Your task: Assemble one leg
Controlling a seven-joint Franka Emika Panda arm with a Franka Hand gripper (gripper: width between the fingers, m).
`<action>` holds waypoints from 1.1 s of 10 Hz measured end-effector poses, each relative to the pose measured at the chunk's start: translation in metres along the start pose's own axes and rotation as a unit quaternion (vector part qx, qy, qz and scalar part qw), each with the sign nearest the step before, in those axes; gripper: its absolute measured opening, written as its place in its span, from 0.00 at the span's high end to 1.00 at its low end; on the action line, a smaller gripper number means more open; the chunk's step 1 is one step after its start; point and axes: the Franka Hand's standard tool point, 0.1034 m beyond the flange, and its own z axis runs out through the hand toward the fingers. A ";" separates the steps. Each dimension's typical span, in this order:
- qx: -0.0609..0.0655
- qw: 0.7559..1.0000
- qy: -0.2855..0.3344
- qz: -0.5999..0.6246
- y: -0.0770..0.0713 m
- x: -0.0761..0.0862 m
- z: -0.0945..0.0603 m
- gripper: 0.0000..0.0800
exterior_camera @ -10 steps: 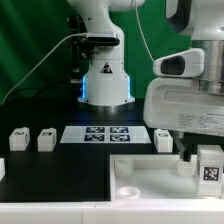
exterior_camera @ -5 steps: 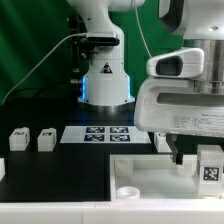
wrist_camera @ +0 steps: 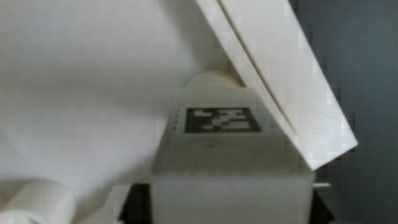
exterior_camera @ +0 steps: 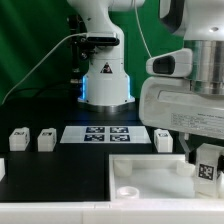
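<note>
My gripper (exterior_camera: 204,150) is shut on a leg (exterior_camera: 207,166), a small white square post with a black-and-white tag on its face. It holds the leg upright at the near right corner of the wide white panel (exterior_camera: 150,170), which lies at the front right of the table. In the wrist view the leg (wrist_camera: 222,150) fills the space between the dark fingers (wrist_camera: 134,203) of my gripper (wrist_camera: 222,205), with the panel's flat surface (wrist_camera: 71,90) and its raised rim (wrist_camera: 267,60) right beyond it. Whether the leg's end touches the panel is hidden.
Three more legs stand on the black table: two at the exterior view's left (exterior_camera: 18,139) (exterior_camera: 46,139) and one beside the panel (exterior_camera: 164,139). The marker board (exterior_camera: 105,133) lies in the middle before the robot base (exterior_camera: 105,85). The panel has a round hole (exterior_camera: 127,189).
The gripper has shifted only slightly sideways over the panel's right corner. The gripper has closed on the leg and the other parts have not moved.
</note>
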 end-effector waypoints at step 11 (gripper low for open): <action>0.015 0.910 -0.019 0.413 0.010 -0.002 0.006 0.28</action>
